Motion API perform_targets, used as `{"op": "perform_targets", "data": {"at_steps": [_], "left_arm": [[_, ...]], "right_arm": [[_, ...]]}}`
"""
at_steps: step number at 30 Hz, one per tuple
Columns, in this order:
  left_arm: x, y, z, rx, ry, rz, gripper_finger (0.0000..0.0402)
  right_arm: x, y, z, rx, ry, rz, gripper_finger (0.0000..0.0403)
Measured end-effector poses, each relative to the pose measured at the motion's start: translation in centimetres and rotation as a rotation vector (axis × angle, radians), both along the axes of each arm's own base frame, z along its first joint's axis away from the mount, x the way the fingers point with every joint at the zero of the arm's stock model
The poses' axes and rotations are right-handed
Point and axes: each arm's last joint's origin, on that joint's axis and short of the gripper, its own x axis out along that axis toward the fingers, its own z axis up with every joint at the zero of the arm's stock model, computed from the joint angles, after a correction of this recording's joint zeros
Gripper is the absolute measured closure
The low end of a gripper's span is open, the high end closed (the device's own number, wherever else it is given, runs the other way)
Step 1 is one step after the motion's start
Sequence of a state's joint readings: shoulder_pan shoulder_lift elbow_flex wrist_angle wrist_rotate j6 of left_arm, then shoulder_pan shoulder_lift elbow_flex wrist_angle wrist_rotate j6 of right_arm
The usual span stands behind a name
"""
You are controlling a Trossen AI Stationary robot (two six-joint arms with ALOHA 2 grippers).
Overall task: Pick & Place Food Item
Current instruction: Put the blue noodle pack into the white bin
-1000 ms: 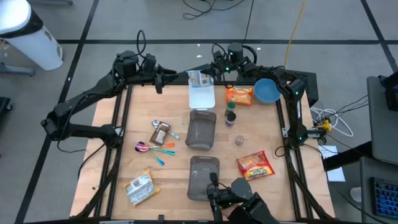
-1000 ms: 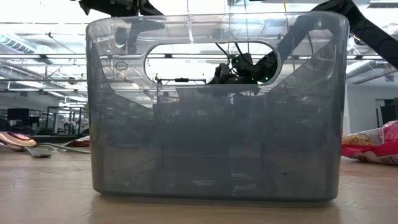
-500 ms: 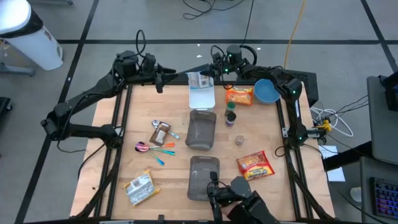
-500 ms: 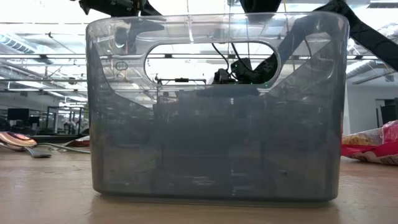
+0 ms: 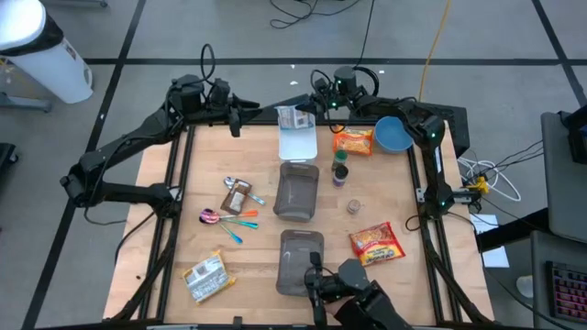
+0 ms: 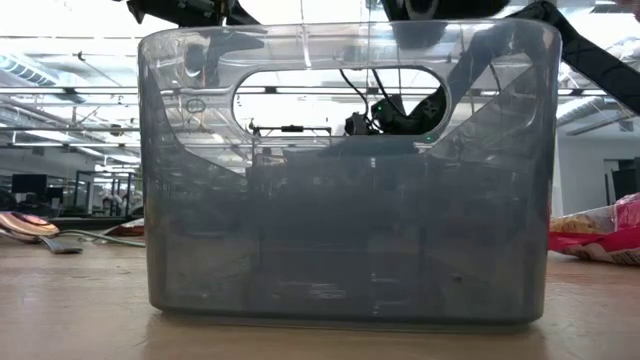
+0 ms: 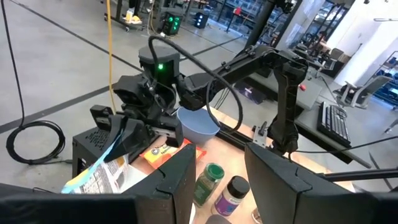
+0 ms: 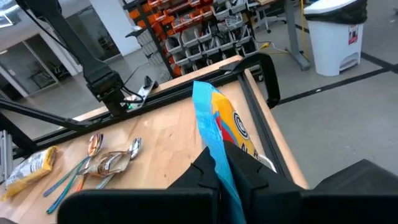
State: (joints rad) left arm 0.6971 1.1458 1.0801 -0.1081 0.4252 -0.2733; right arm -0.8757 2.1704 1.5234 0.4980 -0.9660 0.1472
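My right gripper [image 5: 314, 106] is at the table's far edge, shut on a blue and yellow snack packet [image 5: 293, 118], which also shows in the right wrist view [image 8: 219, 124]. The packet hangs over the far end of a clear bin [image 5: 298, 145]. My left gripper [image 5: 237, 119] is open and empty just left of that bin, and its two fingers [image 7: 180, 183] stand apart in the left wrist view. That view also shows the packet [image 7: 102, 174] in the right gripper. My right gripper pinches the packet's near end [image 8: 222, 163] between its two fingers [image 8: 205, 173]. The fingers come roughly level from the table's right side. The packet stands on edge and sticks out past the fingertips, lifted clear above the clear bin.
Two grey bins [image 5: 297, 191] [image 5: 301, 261] stand down the table's middle. An orange packet [image 5: 353, 140], a blue bowl [image 5: 394, 134] and two bottles [image 5: 340, 170] lie far right. A red packet [image 5: 377, 243] lies near right. Spoons [image 5: 229, 218], a brown packet [image 5: 237, 195] and a pale packet [image 5: 206, 278] lie left.
My right gripper has gone down a little with the packet, which stays lifted over the clear bin.
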Motion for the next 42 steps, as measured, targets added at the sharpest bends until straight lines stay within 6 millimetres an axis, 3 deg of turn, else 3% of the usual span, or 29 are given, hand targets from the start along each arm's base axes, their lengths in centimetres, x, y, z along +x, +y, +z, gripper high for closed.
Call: {"op": "perform_targets", "data": {"at_steps": [4, 13, 26, 42], "left_arm": [[0.0, 0.0, 0.0, -0.001, 0.0, 0.0, 0.0256], [0.0, 0.0, -0.1, -0.004, 0.002, 0.0, 0.0256], [1.8, 1.2, -1.5, -0.074, -0.001, -0.078, 0.0256], [1.6, 2.1, -1.4, -0.087, -0.036, -0.065, 0.0256]], "right_arm": [[0.1, -0.1, -0.9, 0.027, 0.012, -0.002, 0.0403], [0.1, -0.2, -0.8, 0.021, 0.007, -0.005, 0.0403], [0.1, -0.2, -0.9, 0.002, 0.009, -0.025, 0.0401], [0.1, -0.3, -0.8, 0.016, 0.012, -0.055, 0.032]]}}
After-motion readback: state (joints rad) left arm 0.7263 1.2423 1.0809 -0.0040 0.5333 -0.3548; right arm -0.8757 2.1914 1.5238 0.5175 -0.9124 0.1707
